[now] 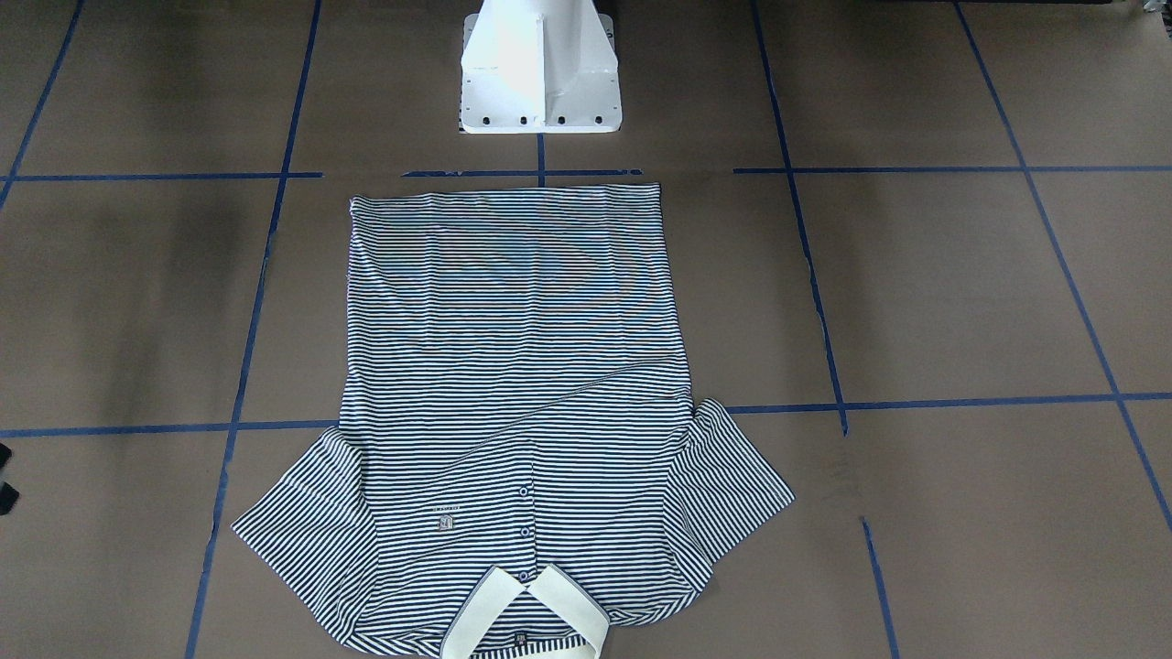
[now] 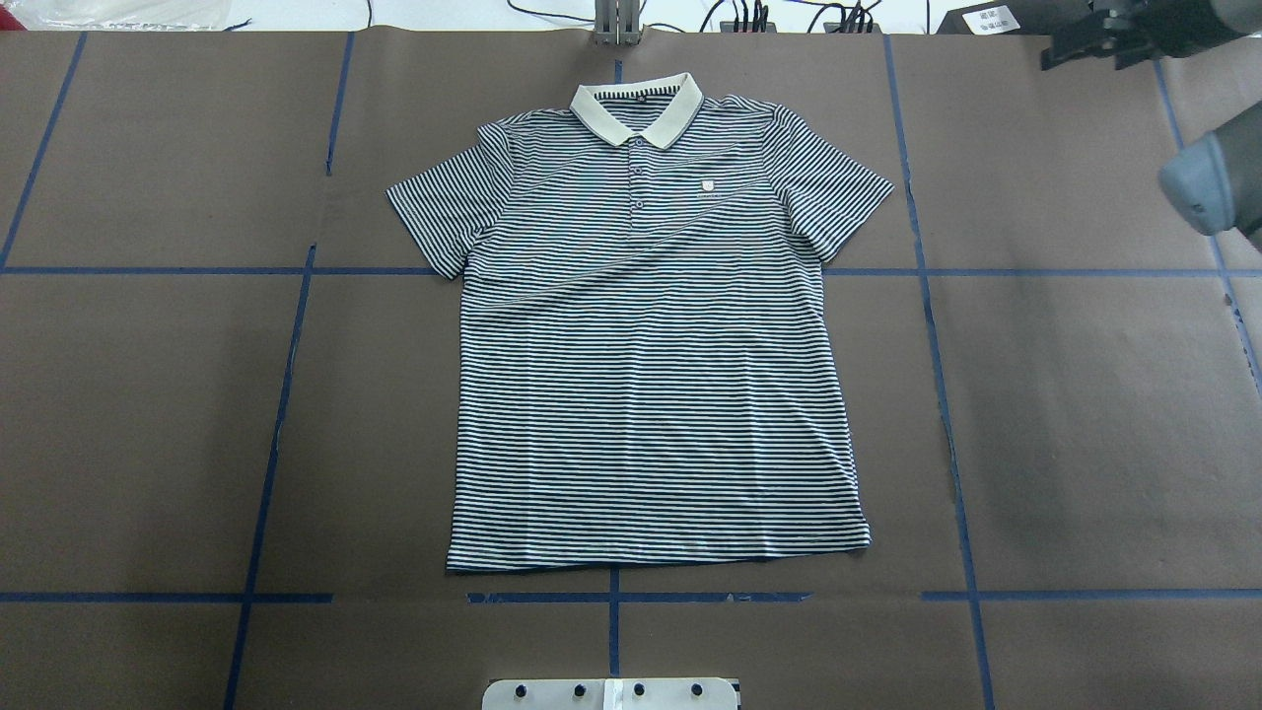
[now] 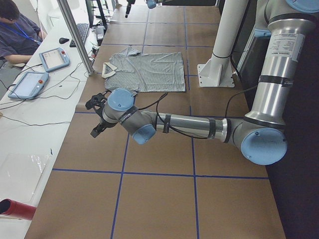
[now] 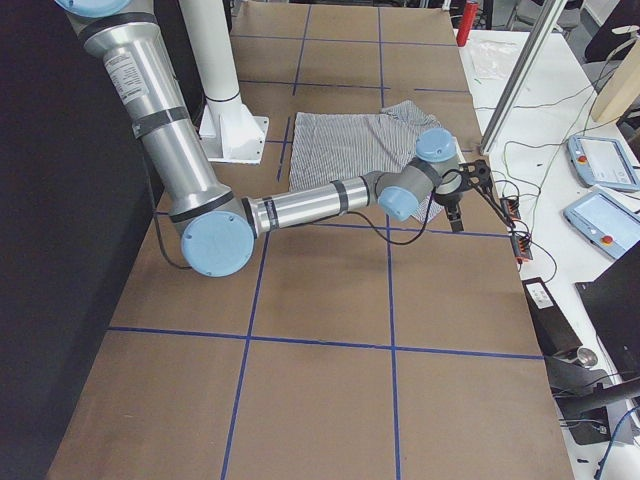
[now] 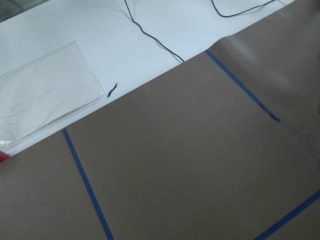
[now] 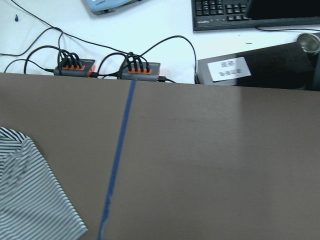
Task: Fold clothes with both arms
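Observation:
The striped polo shirt (image 2: pixel 651 375) lies flat and face up in the middle of the table, collar (image 2: pixel 637 106) at the far side, both sleeves spread; it also shows in the front view (image 1: pixel 513 366). My left gripper (image 3: pixel 96 121) hangs over the table's far left part, well clear of the shirt; it is open. My right gripper (image 4: pixel 456 205) hangs beyond the shirt's right sleeve (image 6: pixel 30 190), near the far edge, and shows dark in the overhead view (image 2: pixel 1089 39); it is open. Neither wrist view shows fingers.
Brown paper with blue tape lines (image 2: pixel 937 296) covers the table. The white pedestal base (image 1: pixel 540 69) stands at the near edge. Cable hubs (image 6: pixel 105 67), a keyboard (image 6: pixel 220 15) and a plastic bag (image 5: pixel 45 90) lie on the white desk past the far edge.

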